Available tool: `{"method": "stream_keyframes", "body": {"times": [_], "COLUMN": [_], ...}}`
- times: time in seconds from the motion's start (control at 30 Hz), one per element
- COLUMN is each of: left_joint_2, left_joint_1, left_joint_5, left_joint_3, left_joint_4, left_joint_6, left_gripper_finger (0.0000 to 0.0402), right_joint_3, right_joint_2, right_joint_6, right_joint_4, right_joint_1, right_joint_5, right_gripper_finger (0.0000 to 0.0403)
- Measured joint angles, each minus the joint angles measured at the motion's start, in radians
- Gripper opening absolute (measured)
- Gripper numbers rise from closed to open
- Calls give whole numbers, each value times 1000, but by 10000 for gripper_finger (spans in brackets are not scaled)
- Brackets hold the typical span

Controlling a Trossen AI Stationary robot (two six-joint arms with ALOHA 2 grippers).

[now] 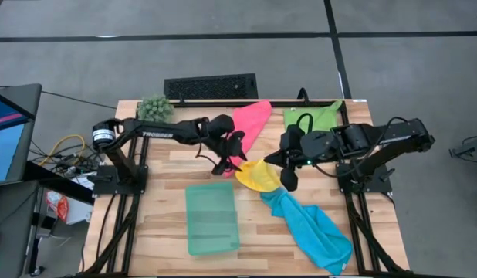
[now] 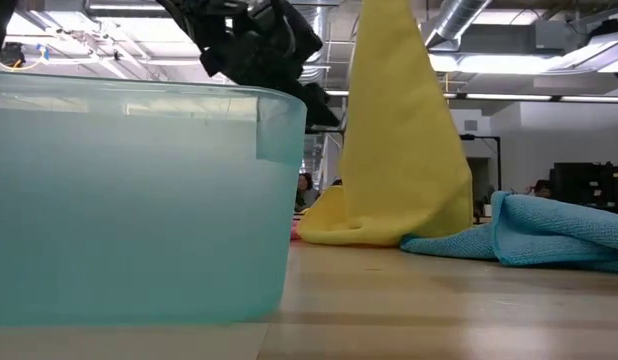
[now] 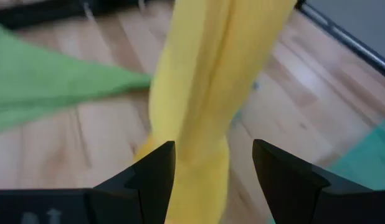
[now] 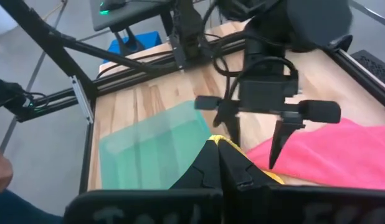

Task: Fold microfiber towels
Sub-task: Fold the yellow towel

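The yellow towel (image 2: 404,130) hangs as a tall drape from my right gripper (image 4: 217,146), which is shut on its top above the table's middle. Its lower end (image 1: 258,177) rests bunched on the wood. My left gripper (image 3: 211,168) is open, and its fingers point at the hanging yellow cloth (image 3: 205,74) from just left of it. The pink towel (image 1: 250,123) and the green towel (image 1: 312,116) lie spread at the far edge. The blue towel (image 1: 312,228) lies crumpled at the near right. My right gripper pinches the yellow towel's top end (image 4: 267,176) between its two shut fingers, coming slanting down from the table's right side. The towel hangs below the fingers in loose folds, and its lower end (image 2: 339,225) lies on the table. My left gripper's fingers (image 3: 161,171) are just left of the hanging cloth; I cannot tell whether they touch it.
A pale teal tray (image 1: 211,216) stands at the near middle and fills the left of the low view (image 2: 129,200). A spiky green plant ball (image 1: 155,108) sits at the far left corner. Bare wood (image 1: 161,177) lies at the table's left.
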Motion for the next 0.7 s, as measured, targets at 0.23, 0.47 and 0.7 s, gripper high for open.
{"method": "stream_keyframes", "body": {"times": [0.23, 0.47, 0.7], "left_joint_2": [0, 0, 21], "left_joint_1": [19, 3, -10], "left_joint_5": [-74, -52, -79], "left_joint_3": [-57, -111, -140], "left_joint_4": [130, 208, 293], "left_joint_6": [-3, -50, -55], "left_gripper_finger": [208, 208, 208], "right_joint_3": [0, 0, 0], "right_joint_2": [0, 0, 0], "right_joint_6": [0, 0, 0], "right_joint_4": [0, 0, 0], "right_joint_1": [-1, -1, -1], "right_joint_5": [-1, -1, -1], "right_gripper_finger": [2, 2, 2]}}
